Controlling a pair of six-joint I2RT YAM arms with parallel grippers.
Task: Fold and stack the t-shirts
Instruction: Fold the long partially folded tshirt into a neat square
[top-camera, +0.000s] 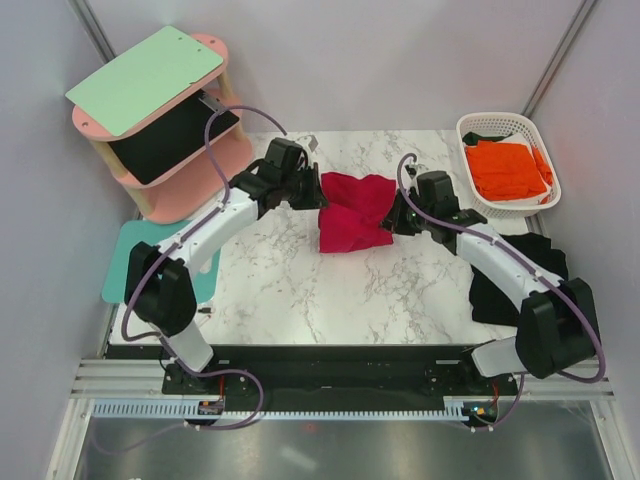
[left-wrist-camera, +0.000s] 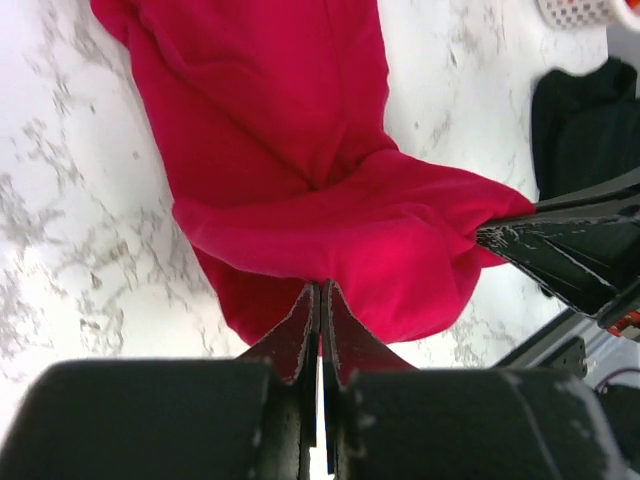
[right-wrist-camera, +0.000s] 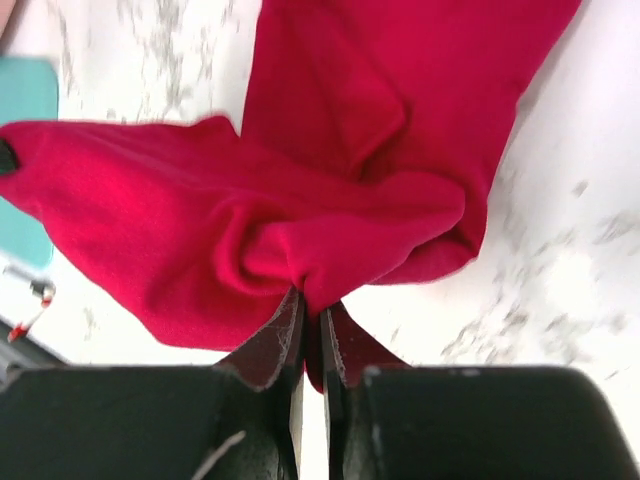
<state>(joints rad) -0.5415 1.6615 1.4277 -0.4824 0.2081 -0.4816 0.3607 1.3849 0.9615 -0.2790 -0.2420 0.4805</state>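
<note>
The crimson red t-shirt (top-camera: 352, 210) hangs bunched over the middle of the marble table (top-camera: 300, 290), held between both grippers. My left gripper (top-camera: 316, 190) is shut on its left edge; in the left wrist view the gripper (left-wrist-camera: 322, 292) pinches the cloth (left-wrist-camera: 300, 150). My right gripper (top-camera: 393, 218) is shut on its right edge; in the right wrist view the gripper (right-wrist-camera: 312, 305) pinches the cloth (right-wrist-camera: 330, 160). The orange t-shirt (top-camera: 507, 168) lies folded in a white basket (top-camera: 478, 125). The black t-shirt (top-camera: 510, 278) lies at the right table edge, also in the left wrist view (left-wrist-camera: 580, 120).
A pink two-level shelf (top-camera: 190, 175) stands at the back left with a mint-green board (top-camera: 145, 78) on top. A teal mat (top-camera: 128, 262) lies at the left table edge, partly under the left arm.
</note>
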